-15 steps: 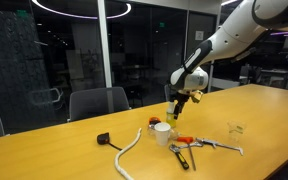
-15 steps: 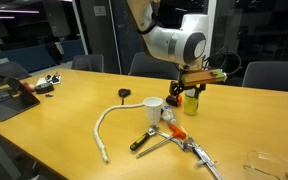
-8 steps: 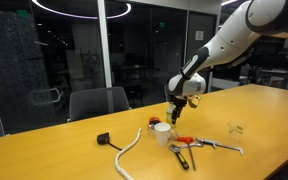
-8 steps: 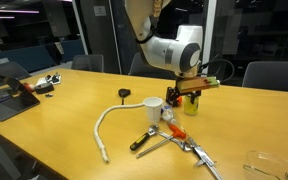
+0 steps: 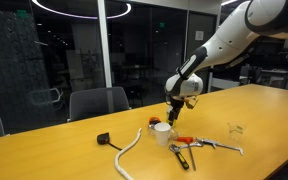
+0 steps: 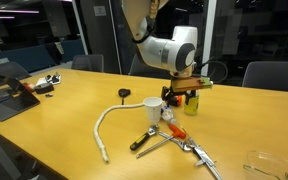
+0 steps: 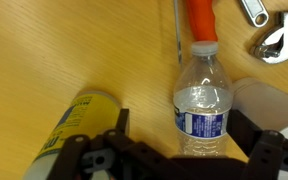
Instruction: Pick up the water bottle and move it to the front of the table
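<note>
The water bottle (image 7: 202,100) is clear plastic with a blue label and a pale cap. It lies on its side on the wooden table (image 7: 44,50). In the wrist view my gripper (image 7: 182,132) is open, with one black finger on each side of the bottle's lower body. There is a gap on the left side. In both exterior views the gripper (image 5: 176,104) (image 6: 180,92) hangs low over the table just behind the white cup (image 5: 161,132) (image 6: 153,108). The cup partly hides the bottle there.
A yellow cylindrical container (image 7: 79,122) (image 6: 191,102) stands close beside the bottle. An orange-handled tool (image 7: 201,18) and a metal wrench (image 6: 174,142) lie near the cup. A white cord (image 6: 101,146) lies nearby, and a clear glass object (image 5: 235,128) and chairs (image 5: 96,102) stand further off.
The gripper has come down and shifted a little toward the cup, so that it now straddles the bottle. Nothing on the table has moved.
</note>
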Robot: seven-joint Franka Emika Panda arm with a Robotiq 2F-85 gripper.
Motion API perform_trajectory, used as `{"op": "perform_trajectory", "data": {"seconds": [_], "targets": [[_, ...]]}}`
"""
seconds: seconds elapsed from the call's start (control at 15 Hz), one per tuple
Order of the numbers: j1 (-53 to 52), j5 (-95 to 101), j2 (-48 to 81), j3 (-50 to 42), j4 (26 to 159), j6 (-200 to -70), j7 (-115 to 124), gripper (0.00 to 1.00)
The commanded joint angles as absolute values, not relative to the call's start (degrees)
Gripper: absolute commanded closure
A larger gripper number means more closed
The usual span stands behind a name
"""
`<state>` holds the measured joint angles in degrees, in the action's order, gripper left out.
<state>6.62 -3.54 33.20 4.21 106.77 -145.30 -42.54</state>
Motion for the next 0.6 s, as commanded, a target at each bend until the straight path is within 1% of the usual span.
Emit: {"op": "perform_trajectory", "data": {"seconds": [0.0, 0.53], "targets": [[7.10, -3.27, 33.00, 5.76, 105.76, -142.10, -40.05, 0.00], [7.68, -4.00, 33.78, 7.28, 107.39, -141.06, -39.85, 0.00]]}}
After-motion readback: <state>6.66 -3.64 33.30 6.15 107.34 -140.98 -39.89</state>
